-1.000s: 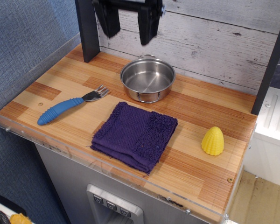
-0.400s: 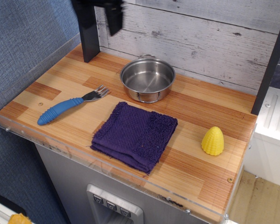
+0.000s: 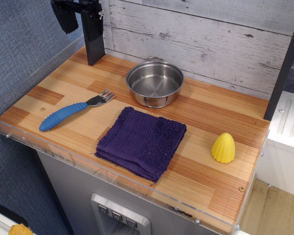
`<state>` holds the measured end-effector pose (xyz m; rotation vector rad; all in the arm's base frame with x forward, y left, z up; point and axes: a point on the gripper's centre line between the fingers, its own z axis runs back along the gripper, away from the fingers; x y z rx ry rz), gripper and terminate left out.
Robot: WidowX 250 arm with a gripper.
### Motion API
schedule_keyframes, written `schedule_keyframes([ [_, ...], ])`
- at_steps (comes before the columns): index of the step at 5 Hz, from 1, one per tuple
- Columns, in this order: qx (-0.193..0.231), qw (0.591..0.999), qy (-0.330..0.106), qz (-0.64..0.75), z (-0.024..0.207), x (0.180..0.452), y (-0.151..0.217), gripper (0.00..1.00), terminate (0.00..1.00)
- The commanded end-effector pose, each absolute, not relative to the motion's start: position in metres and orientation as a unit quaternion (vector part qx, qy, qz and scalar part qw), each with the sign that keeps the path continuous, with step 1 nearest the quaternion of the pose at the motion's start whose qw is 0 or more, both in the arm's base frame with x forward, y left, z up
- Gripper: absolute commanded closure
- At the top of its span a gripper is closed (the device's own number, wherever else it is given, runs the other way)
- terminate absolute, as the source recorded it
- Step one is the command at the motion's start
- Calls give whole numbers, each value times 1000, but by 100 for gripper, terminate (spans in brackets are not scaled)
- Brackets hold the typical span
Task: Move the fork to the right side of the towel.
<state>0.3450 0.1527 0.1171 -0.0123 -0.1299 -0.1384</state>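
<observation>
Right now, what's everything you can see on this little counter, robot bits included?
fork: one, blue ribbed handle with silver tines, on the counter left of the towel, tines pointing toward the pot
towel: one, dark purple, folded square, middle of the counter near the front edge
pot: one, shiny steel, empty, behind the towel near the back wall
toy corn: one, yellow, right of the towel
counter: one, striped wood, with a clear plastic guard along the front and left edges
gripper: one, black, high at the top left, above and behind the fork, holding nothing; whether it is open is unclear
</observation>
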Motion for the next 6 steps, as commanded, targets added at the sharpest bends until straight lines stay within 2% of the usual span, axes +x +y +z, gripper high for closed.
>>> schedule_keyframes([
  [1,-10,994,-82,-75,112,325,137,0,0],
  [2,-9,995,-76,-64,102,318,130,0,0],
  [4,3,996,-49,-71,82,288,144,0,0],
  [6,12,994,-45,-94,76,269,143,0,0],
])
